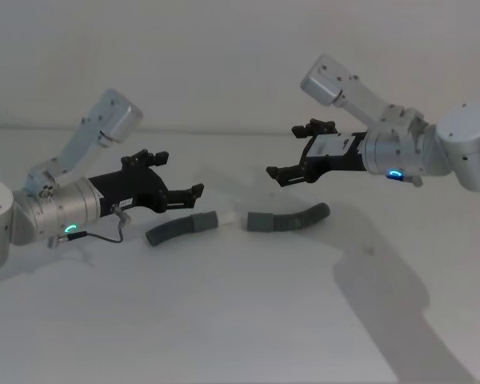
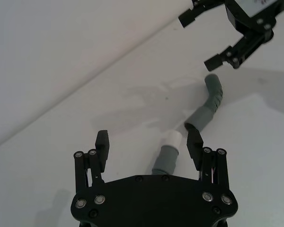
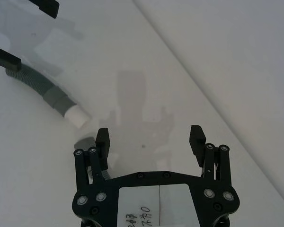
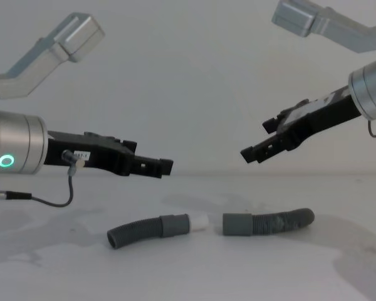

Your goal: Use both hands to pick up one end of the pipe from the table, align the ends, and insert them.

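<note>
Flat on the white bench, in almost one line: the left hose piece and the right hose piece, with the cuffs turned toward each other. On the left cuff a whitish tip, just beside the plain cuff of the other piece. From the chest view a small gap between them, so not inserted.

Left pincer: raised in the air above the left hose piece, fingers wide apart, nothing held. Right pincer: also in the air, a little higher, about above the plain cuff, opened wide too and empty. In the left wrist view, the whitish tip seen between the two open fingers, but lower down, on the bench.
</note>
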